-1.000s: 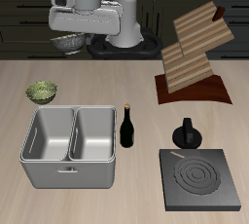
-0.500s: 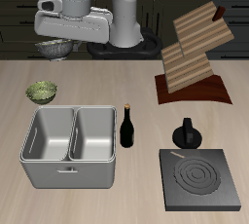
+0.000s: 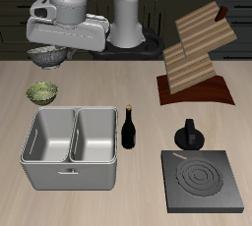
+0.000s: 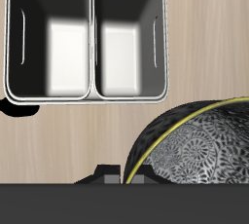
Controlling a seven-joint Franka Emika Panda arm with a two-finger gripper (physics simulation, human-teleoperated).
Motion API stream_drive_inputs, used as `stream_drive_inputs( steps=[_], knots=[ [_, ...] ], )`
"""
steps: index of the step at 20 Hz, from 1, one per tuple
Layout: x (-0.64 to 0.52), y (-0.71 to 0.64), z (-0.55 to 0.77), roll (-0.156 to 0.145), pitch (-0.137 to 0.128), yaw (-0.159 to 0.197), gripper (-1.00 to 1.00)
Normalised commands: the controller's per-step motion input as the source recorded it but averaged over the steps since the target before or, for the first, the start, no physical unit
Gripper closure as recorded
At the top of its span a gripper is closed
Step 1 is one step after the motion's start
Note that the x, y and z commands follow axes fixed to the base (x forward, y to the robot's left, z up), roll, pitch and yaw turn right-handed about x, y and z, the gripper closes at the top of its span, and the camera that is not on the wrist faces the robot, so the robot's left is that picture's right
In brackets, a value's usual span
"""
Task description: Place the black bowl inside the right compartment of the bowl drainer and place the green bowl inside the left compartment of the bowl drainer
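Change since earlier: the gripper (image 3: 47, 55) has been carried sideways over the last second, away from the table's middle and toward the end where the green bowl lies; the small round grey-silver speckled black bowl (image 3: 44, 53) has travelled with it, raised above the table.

Nearest the front edge: the dark flat stove plate (image 3: 205, 182) is seen untouched.

Bowl drainer: the large light-grey rectangular two-basin bowl drainer (image 3: 71, 148) is set a little farther back; both basins are seen empty, so neither placement is done yet.

Beside it: a dark glass bottle (image 3: 129, 129) is stood upright just beside the drainer's rim, and a small black pot (image 3: 188, 135) sits behind the stove plate.

Green bowl: the small olive-green mottled green bowl (image 3: 41, 92) is resting on the table behind the drainer, not yet picked up.

Grip: the black bowl is judged to be pinched at its rim and hung below the hand, so it can be lowered straight into a basin.

Farthest back: a stepped wooden rack (image 3: 195, 58) is seen.

Wrist view only: the drainer's (image 4: 86, 39) open basins are shown from directly above, and the bowl's (image 4: 195, 145) patterned inside is shown close up; the fingers' tips are seen at its rim.

Exterior view only: the bowl's height above the table and the green bowl are shown.
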Motion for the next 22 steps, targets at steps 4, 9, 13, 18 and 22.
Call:
stream_drive_inputs(
  steps=[4, 9, 13, 18, 22],
  knots=[
    [0.38, -0.07, 0.04, -0.018, 0.008, 0.022, 1.0],
    [0.25, -0.01, -0.03, 0.001, 0.01, 0.009, 1.0],
    [0.27, -0.05, -0.04, -0.008, 0.015, -0.015, 1.0],
    [0.26, 0.01, -0.03, 0.008, 0.006, 0.008, 1.0],
    [0.2, 0.05, -0.01, -0.007, -0.003, -0.02, 1.0]
  ],
)
